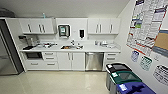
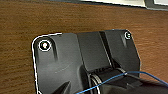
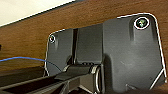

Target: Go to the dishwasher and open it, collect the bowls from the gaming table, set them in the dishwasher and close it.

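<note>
The dishwasher (image 1: 94, 61) has a stainless-steel front and sits shut under the white counter (image 1: 70, 48), right of the middle, across the floor from me. The bowls and the gaming table are out of view. In both wrist views my dark wrist plates sit before a brown wood-grain surface (image 2: 22, 25) (image 3: 25, 37).
White cabinets line the far wall above and below the counter, which carries a sink and small items. A dark oven (image 1: 33, 55) sits at the lower left, a grey fridge (image 1: 7, 47) at the far left. Three bins (image 1: 122, 77) stand along the right wall under posters. Pale floor (image 1: 55, 82) lies ahead.
</note>
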Robot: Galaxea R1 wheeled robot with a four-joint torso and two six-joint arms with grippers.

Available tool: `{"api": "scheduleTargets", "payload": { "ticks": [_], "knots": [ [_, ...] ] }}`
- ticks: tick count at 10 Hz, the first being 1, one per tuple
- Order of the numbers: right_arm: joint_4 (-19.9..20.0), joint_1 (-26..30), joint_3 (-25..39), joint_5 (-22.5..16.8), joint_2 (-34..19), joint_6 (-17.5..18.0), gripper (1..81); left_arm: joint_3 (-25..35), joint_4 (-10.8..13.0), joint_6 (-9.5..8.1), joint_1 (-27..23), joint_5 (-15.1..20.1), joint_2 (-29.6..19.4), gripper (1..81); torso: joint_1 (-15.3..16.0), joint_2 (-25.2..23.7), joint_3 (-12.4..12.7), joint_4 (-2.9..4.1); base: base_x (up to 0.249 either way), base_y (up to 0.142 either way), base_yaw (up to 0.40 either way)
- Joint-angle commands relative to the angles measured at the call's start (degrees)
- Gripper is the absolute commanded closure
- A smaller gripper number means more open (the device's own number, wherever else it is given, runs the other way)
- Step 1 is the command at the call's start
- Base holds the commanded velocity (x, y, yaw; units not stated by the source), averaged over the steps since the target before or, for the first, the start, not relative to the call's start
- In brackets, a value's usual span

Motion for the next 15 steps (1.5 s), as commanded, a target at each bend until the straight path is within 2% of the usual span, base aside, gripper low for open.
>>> {"api": "scheduleTargets", "payload": {
  "ticks": [1,15],
  "knots": [
    [0.6,3.1,0.6,-2.6,-0.7,-0.3,1.0,0.4,-0.6,0.29,-3.7,3.2,-1.0,1.0,0.0,0.0,0.0,0.00,0.116,0.000,0.000],
    [0.5,3.1,0.7,-2.6,-0.7,-0.3,1.0,0.5,-0.7,0.22,-3.7,3.2,-1.1,1.0,0.0,0.0,0.0,0.00,0.107,0.000,0.000]
  ]
}}
